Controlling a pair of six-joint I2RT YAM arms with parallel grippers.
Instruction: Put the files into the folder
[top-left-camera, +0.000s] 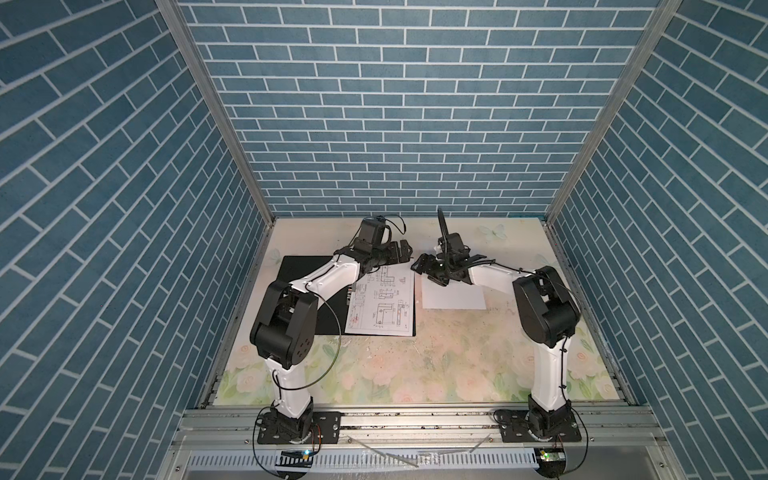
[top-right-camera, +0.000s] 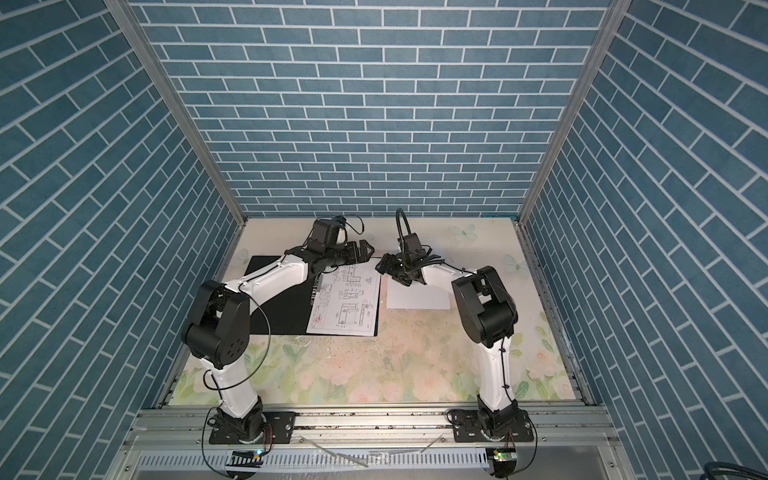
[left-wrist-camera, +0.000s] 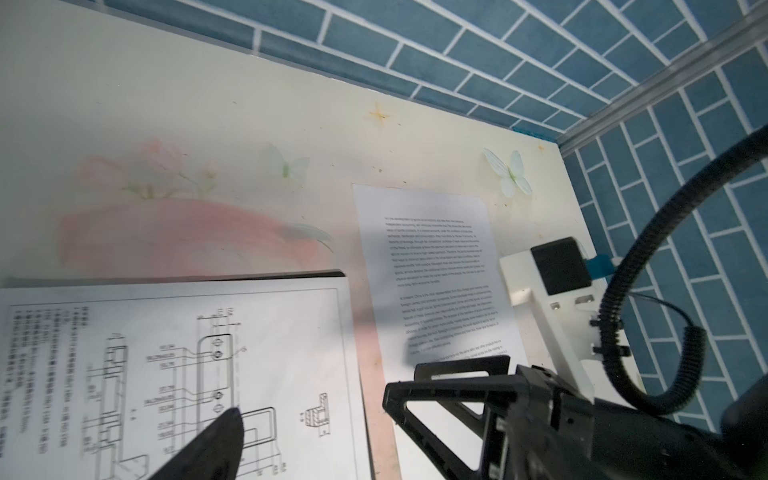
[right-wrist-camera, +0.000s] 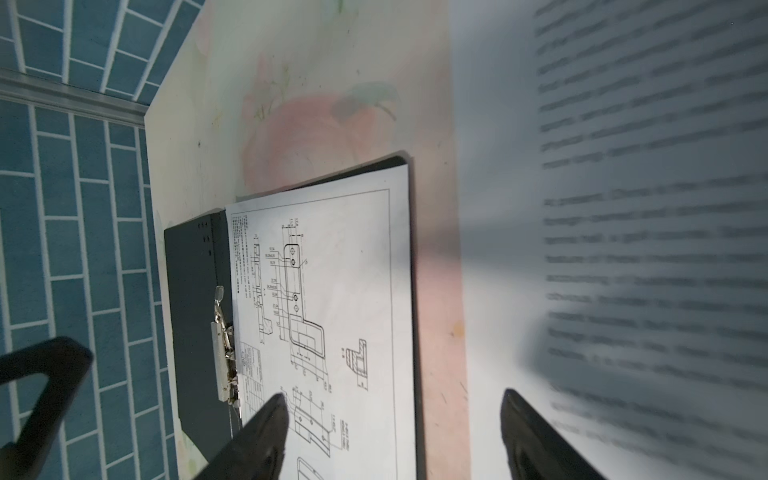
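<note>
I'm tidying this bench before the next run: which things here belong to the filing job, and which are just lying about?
Job: folder, open on the table; drawing sheet, lying in it; text sheet, on the table beside it.
Lying about: pale strips on the front rail.

We see the folder (top-left-camera: 297, 266) showing matte black, and on it a white sheet (top-left-camera: 380, 309) lined with fine black technical drawings. To its right in the frame, a second white sheet (left-wrist-camera: 432, 266) bears black text. The desk (top-left-camera: 415, 365) is cream with pale pink roses and green leaves. The walls (top-left-camera: 395, 104) are blue brick with white joints.
</note>
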